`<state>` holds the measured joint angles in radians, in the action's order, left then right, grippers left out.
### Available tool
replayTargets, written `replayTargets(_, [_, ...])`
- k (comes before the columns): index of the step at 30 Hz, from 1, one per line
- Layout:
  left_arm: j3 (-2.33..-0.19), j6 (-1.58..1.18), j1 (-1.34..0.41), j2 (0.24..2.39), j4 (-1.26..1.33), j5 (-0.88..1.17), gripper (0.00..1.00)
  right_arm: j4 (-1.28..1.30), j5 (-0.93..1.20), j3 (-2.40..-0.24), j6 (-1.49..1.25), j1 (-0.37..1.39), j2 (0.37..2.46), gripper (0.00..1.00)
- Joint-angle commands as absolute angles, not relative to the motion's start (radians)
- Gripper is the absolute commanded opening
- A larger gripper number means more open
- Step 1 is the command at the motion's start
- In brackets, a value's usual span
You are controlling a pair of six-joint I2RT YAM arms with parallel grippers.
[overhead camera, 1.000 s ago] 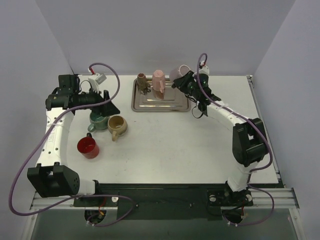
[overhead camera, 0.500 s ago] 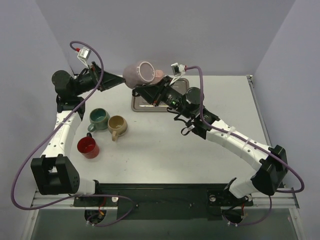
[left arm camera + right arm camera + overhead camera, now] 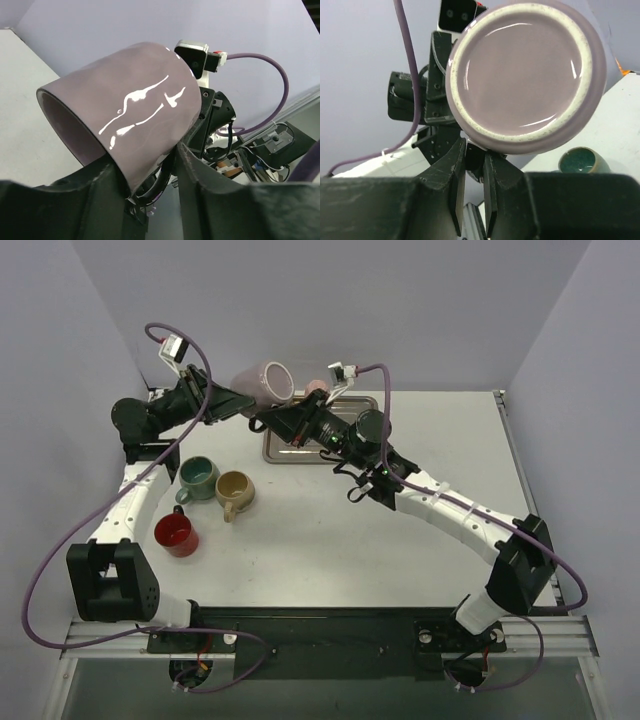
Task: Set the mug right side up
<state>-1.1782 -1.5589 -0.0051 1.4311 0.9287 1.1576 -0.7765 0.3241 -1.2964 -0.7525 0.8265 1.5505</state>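
Right, top view: the mug (image 3: 265, 381) hangs sideways at upper centre, up-left of the tray (image 3: 288, 452), the left gripper (image 3: 242, 400) and right gripper (image 3: 268, 419) crowding it. Green cup (image 3: 198, 478), tan cup (image 3: 235, 490) and red cup (image 3: 175, 533) stand lower left.

Left wrist: fingers partly open at the mug's wall, grip unclear.

Right wrist: jaws pinched narrow on it.

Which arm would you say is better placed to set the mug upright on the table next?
Left, probably. The left gripper meets the mug at its open end, leaving the base free to go down. The right gripper sits at the base, where it would be in the way.
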Motion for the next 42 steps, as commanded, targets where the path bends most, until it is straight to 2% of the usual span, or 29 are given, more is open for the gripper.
replayTargets(1, [-1.198,-1.608,-0.044,1.419,1.031,1.183,0.4,-0.947,0.351,-1.385,-0.784,0.819,1.594,0.0])
replayTargets(2, [-1.204,-1.608,-0.044,1.42,1.031,1.183,0.25,-0.928,0.365,-1.393,-0.798,0.812,1.614,0.0])
replayTargets(3, [-1.207,-1.608,-0.044,1.425,1.032,1.184,0.19,-0.92,0.374,-1.405,-0.807,0.804,1.624,0.0])
replayTargets(4, [-1.207,-1.608,-0.043,1.427,1.032,1.186,0.0,-0.917,0.382,-1.405,-0.824,0.796,1.638,0.0])
replayTargets(6, [-1.204,-1.605,-0.037,1.428,1.022,1.193,0.0,-0.872,0.387,-1.397,-0.821,0.781,1.649,0.0])
replayTargets(7, [-1.206,-1.554,-0.026,1.427,0.996,1.198,0.0,-0.839,0.384,-1.402,-0.813,0.778,1.648,0.08])
replayTargets(8, [-1.219,-1.507,-0.015,1.414,0.848,1.215,0.0,-0.751,0.379,-1.405,-0.79,0.761,1.647,0.18])
replayTargets(9, [-1.233,-1.335,-0.006,1.408,0.742,1.227,0.0,-0.711,0.373,-1.417,-0.769,0.753,1.646,0.34])
replayTargets(10, [-1.285,-1.225,0.042,1.398,0.425,1.239,0.0,-0.601,0.345,-1.423,-0.72,0.732,1.643,0.42])
replayTargets(11, [-1.32,-0.942,0.082,1.393,0.267,1.236,0.0,-0.548,0.322,-1.442,-0.68,0.723,1.643,0.77])
replayTargets(12, [-1.418,-0.804,0.113,1.393,-0.119,1.223,0.0,-0.425,0.249,-1.453,-0.595,0.706,1.649,0.84])
replayTargets(13, [-1.483,-0.488,0.155,1.397,-0.326,1.174,0.0,-0.352,0.203,-1.485,-0.512,0.697,1.652,0.87])
replayTargets(14, [-1.603,-0.306,0.169,1.416,-0.655,1.119,0.0,-0.257,0.087,-1.506,-0.48,0.68,1.675,0.87])
replayTargets(15, [-1.682,-0.04,0.176,1.43,-0.839,0.98,0.0,-0.215,0.036,-1.534,-0.422,0.677,1.686,0.88])
replayTargets(16, [-1.781,0.098,0.169,1.44,-1.027,0.889,0.0,-0.163,-0.06,-1.563,-0.404,0.658,1.721,0.88])
replayTargets(19, [-1.839,0.43,0.158,1.434,-1.279,0.642,0.0,-0.083,-0.187,-1.664,-0.301,0.624,1.845,0.88])
replayTargets(22, [-1.795,0.606,0.161,1.425,-1.466,0.452,0.0,0.026,-0.251,-1.825,-0.224,0.604,1.965,0.9])
replayTargets(25, [-1.628,0.707,0.172,1.382,-1.476,0.213,0.0,0.072,-0.256,-1.936,-0.193,0.572,2.118,0.9])
replayTargets(28, [-1.522,0.727,0.237,1.356,-1.364,0.069,0.0,0.075,-0.223,-2.038,-0.209,0.545,2.212,0.87])
replayTargets(34, [-1.603,0.723,0.356,1.454,-1.313,0.084,0.0,0.032,-0.146,-2.094,-0.256,0.52,2.333,0.85])
replayTargets(38, [-1.628,0.713,0.362,1.557,-1.281,0.09,0.0,0.021,-0.127,-2.126,-0.265,0.512,2.385,0.84])
replayTargets(42, [-1.626,0.697,0.364,1.701,-1.249,0.071,0.0,0.011,-0.112,-2.177,-0.304,0.499,2.454,0.79])
